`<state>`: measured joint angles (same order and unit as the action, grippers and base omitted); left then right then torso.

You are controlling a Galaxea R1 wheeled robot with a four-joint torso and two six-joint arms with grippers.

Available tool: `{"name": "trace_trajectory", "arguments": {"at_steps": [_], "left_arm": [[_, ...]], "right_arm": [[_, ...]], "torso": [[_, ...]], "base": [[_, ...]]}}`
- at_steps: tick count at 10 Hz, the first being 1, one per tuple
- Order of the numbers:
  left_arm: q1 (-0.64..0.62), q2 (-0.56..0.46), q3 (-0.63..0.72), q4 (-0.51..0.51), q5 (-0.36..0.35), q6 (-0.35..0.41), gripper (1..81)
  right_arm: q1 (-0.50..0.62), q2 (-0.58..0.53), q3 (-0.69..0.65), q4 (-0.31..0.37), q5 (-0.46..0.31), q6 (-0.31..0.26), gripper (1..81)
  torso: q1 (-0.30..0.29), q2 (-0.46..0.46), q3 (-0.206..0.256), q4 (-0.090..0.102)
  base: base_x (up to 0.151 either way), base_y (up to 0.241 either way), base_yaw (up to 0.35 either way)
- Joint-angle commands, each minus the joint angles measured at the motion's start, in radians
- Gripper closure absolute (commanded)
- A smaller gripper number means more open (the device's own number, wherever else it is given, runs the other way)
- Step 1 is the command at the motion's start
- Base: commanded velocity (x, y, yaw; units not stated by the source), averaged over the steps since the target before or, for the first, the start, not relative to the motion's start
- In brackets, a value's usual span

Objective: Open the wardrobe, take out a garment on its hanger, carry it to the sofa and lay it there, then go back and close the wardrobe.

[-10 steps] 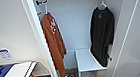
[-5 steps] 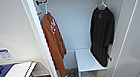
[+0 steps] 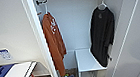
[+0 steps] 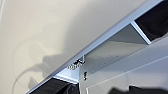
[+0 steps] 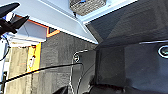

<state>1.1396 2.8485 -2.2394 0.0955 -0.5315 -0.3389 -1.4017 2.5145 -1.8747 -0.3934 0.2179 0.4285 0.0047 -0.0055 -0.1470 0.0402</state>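
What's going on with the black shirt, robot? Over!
Claws: both open. Wardrobe open. Black shirt hanging on its hanger, right side. Orange top hangs left, apart from it.

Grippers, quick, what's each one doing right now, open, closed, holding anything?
Left gripper: open, holding nothing.
Right gripper: open, holding nothing.

Head view high, facing down into open wardrobe [image 3: 85, 27]; wrist views close, sharing wardrobe base.
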Motion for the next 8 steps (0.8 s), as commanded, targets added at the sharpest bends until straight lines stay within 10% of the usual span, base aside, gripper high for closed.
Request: {"name": "trace_trajectory", "arguments": {"at_steps": [1, 8], "left_arm": [[-0.079, 0.08, -0.103, -0.14, -0.138, 0.003, 1.0], [-0.053, 0.149, -0.309, -0.35, -0.183, 0.006, 1.0]], "right_arm": [[0.049, -0.037, 0.051, -0.005, -0.029, 0.004, 1.0], [0.059, -0.021, 0.076, -0.016, -0.045, 0.003, 1.0]], "torso": [[0.0, 0.0, 0.0, 0.0], [0.0, 0.0, 0.0, 0.0]], "base": [[0.0, 0.0, 0.0], [0.0, 0.0, 0.0]]}}
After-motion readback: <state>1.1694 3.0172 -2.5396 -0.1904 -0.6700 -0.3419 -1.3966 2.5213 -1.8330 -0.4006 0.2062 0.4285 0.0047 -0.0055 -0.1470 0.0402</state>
